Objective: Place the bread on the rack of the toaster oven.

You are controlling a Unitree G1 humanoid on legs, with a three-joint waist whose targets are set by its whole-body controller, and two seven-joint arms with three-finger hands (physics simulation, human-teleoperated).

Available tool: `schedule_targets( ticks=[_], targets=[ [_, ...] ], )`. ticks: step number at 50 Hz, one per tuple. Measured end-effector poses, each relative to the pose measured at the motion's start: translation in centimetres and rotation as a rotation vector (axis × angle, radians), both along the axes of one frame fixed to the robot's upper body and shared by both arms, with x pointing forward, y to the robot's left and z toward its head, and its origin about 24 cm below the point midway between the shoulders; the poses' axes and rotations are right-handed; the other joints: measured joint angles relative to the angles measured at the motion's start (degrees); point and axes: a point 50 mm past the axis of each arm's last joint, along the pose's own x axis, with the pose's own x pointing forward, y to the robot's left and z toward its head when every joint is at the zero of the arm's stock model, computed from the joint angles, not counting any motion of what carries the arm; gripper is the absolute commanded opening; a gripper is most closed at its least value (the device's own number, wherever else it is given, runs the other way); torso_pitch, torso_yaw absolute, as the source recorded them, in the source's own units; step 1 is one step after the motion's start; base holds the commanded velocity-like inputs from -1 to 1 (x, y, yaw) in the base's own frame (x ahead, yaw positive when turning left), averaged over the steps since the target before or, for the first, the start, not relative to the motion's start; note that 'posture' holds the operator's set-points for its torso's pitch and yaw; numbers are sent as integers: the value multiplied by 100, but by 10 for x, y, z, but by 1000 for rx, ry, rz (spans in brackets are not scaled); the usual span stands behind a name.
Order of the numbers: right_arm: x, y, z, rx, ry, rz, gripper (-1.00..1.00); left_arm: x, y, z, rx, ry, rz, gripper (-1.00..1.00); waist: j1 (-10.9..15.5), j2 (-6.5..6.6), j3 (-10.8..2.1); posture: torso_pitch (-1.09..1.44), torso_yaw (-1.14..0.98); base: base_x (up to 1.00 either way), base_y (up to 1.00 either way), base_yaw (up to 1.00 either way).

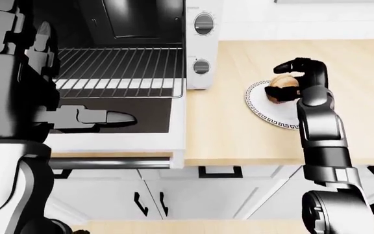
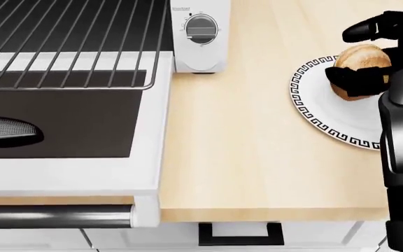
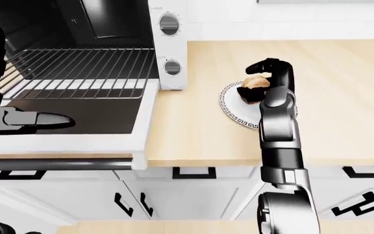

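Observation:
The bread (image 2: 361,58), a round golden roll, lies on a white plate with a black patterned rim (image 2: 313,105) at the right of the head view. My right hand (image 2: 343,55) is still open round it: one finger lies across its lower side and the others curl over its top. The toaster oven (image 2: 202,31) stands to the left with its door (image 2: 68,121) folded down and its wire rack (image 2: 68,47) bare and pulled forward. My left hand (image 1: 109,117) hovers over the open door with its fingers stretched out and holds nothing.
The light wooden counter (image 2: 244,157) runs between the oven and the plate, with its edge near the bottom of the view. White cabinet doors with black handles (image 2: 240,233) sit below. The oven's two knobs (image 1: 203,23) face the front.

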Motion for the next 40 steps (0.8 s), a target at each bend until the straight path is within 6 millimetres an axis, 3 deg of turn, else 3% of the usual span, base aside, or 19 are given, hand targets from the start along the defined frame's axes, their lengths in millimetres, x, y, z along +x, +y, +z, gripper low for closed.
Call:
schedule_targets(
  ticks=[6,14,26,40],
  targets=[
    [-1,2,1,1,6,11,-100,-2,1,1,-1,-8,6,100,-1,8,10,0,0,0,0,0],
    [-4,20,32,-8,-48,68,-100,-1,1,-1,-4,1,2,100,-13,38,32,0,0,0,0,0],
    [-14,66,91,-38,-165,235,-100,-2,3,-5,-27,8,1,100,-17,48,46,0,0,0,0,0],
    [-37,99,118,-17,-233,386,-100,-1,3,-2,-36,7,2,100,74,86,80,0,6,0,0,0]
  ],
)
